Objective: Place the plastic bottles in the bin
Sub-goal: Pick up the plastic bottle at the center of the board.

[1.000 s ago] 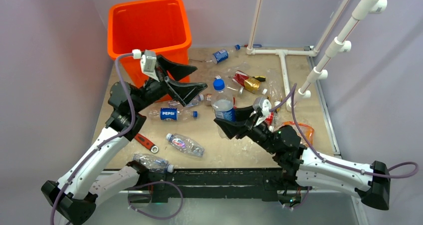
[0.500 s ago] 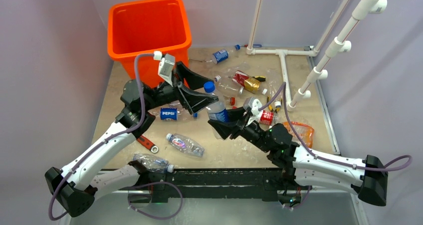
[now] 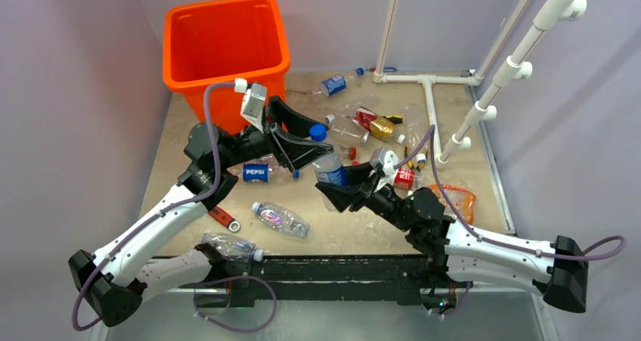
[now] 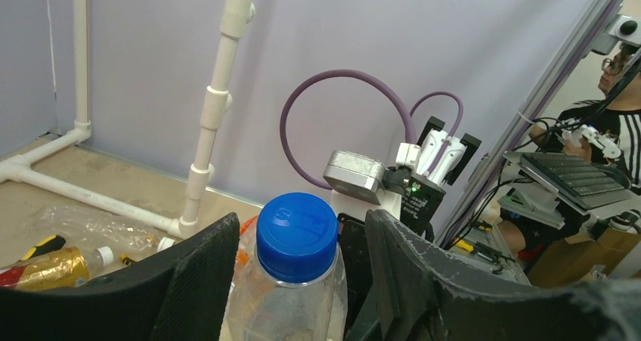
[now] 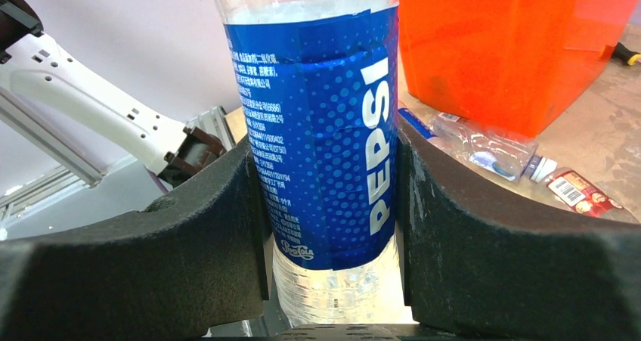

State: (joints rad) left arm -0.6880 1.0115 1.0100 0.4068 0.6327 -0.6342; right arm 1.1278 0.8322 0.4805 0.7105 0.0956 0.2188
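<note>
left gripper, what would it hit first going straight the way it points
The blue-capped bottle that the right gripper holds; its cap sits between the left gripper fingers. Behind that, probably the right wrist.

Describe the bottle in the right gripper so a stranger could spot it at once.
Find the orange bin at the table's far left corner. In front of it and to the right, near the table's middle, the right gripper clamps one bottle. It alone stands upright, with a blue Pepsi label and blue cap; the other bottles lie on the table.
</note>
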